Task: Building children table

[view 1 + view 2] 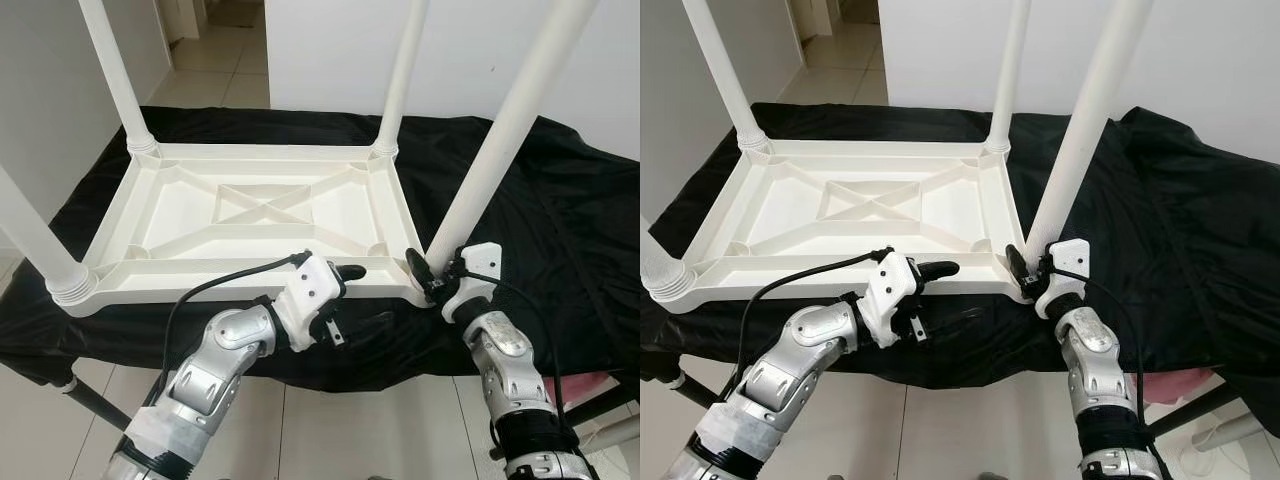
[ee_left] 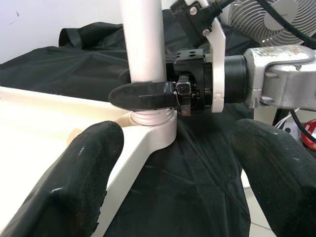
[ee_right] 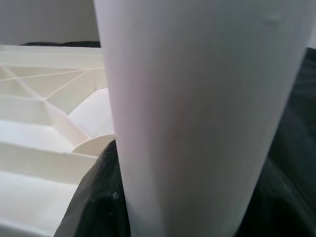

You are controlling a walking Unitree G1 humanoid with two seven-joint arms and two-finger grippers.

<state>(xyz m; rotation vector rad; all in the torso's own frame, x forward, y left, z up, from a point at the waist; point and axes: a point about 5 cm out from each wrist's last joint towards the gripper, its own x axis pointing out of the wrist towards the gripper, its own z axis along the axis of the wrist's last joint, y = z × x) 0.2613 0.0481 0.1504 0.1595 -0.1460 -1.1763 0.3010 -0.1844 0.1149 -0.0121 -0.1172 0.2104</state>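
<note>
Children's table (image 1: pixel 250 215) lay upside down on the black-draped surface (image 1: pixel 570 230), legs pointing up. Right gripper (image 1: pixel 428 277) clenched the near-right leg (image 1: pixel 500 140) at its base; left gripper (image 1: pixel 350 295) hovered released beside the near rim.

The upturned tabletop (image 1: pixel 255 215) is being supported on the cloth-covered bench (image 1: pixel 560 230), a leg (image 1: pixel 505 130) standing at each corner; the near-right leg is being flanked by the right gripper (image 1: pixel 425 275).

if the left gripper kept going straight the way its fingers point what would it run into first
Probably the near right table leg, right where the right gripper clamps its base. The left gripper, open, points along the tabletop's front edge toward that corner, though depth is hard to judge.
</note>
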